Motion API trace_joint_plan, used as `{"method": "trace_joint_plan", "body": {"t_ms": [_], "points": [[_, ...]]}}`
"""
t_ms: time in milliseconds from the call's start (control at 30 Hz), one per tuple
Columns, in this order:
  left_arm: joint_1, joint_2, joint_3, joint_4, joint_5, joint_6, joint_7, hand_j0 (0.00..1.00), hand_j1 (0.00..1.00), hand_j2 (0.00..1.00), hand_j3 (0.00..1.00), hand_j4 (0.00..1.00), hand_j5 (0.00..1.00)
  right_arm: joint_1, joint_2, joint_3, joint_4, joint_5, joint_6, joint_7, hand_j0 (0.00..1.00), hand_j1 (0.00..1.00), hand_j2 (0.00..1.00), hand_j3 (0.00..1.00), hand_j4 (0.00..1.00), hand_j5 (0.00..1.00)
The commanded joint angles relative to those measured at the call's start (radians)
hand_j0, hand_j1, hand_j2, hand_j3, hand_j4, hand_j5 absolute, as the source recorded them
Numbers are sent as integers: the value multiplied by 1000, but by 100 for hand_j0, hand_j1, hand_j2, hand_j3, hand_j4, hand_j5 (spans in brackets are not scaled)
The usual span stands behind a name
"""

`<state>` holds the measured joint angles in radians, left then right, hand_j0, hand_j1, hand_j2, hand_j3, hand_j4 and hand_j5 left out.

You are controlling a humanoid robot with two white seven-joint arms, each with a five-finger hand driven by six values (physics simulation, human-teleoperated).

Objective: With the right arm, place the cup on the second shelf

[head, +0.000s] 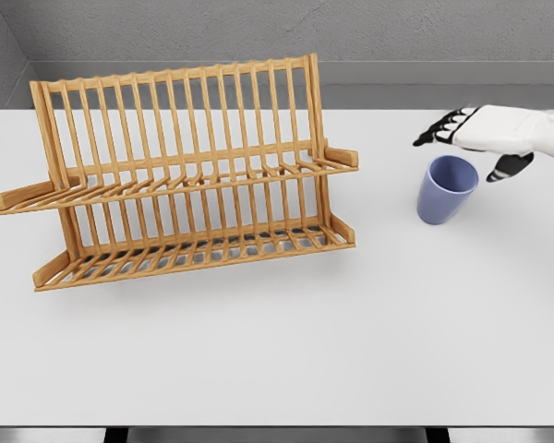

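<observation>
A blue-purple cup [446, 188] stands upright on the white table, right of the rack. My right hand [473, 140] hovers just above and behind the cup's rim, coming in from the right edge. Its black-tipped fingers [439, 130] are spread, the thumb hangs down by the rim, and it holds nothing. The wooden dish rack [180, 175] stands at the left with two slatted shelves: an upper one [194, 180] and a lower one [203, 251]. Both shelves carry nothing. My left arm does not show.
The white table [277, 360] reaches to a front edge near the bottom of the picture. A grey wall runs behind it. About a hand's width of bare table separates the rack's right end and the cup.
</observation>
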<state>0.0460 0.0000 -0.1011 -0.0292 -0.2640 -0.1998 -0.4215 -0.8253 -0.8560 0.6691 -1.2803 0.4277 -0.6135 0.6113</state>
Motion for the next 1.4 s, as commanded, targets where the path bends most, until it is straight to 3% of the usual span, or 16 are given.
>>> {"method": "trace_joint_plan", "body": {"t_ms": [0, 933, 967, 1000, 1033, 1367], "points": [[0, 0, 0, 0, 0, 0, 0, 100, 100, 100, 100, 100, 100, 0, 5, 7, 10, -4, 3, 0, 100, 100, 100, 100, 100, 100], [0, 0, 0, 0, 0, -1, 0, 100, 100, 100, 100, 100, 100, 2, 38, 61, 78, -4, 3, 0, 100, 100, 100, 100, 100, 100], [0, 0, 0, 0, 0, 0, 0, 100, 100, 100, 100, 100, 100, 2, 38, 61, 76, -4, 3, 0, 94, 94, 94, 94, 94, 94], [0, 0, 0, 0, 0, 0, 0, 100, 100, 100, 100, 100, 100, 3, 38, 61, 75, -4, 3, 0, 78, 78, 78, 78, 78, 78], [0, 0, 0, 0, 0, 0, 0, 100, 100, 100, 100, 100, 100, 3, 38, 61, 73, -4, 3, 0, 76, 76, 76, 76, 76, 76], [0, 0, 0, 0, 0, 0, 0, 100, 100, 100, 100, 100, 100, -2, 37, 56, 67, -4, 3, 0, 72, 72, 72, 72, 72, 72]]}}
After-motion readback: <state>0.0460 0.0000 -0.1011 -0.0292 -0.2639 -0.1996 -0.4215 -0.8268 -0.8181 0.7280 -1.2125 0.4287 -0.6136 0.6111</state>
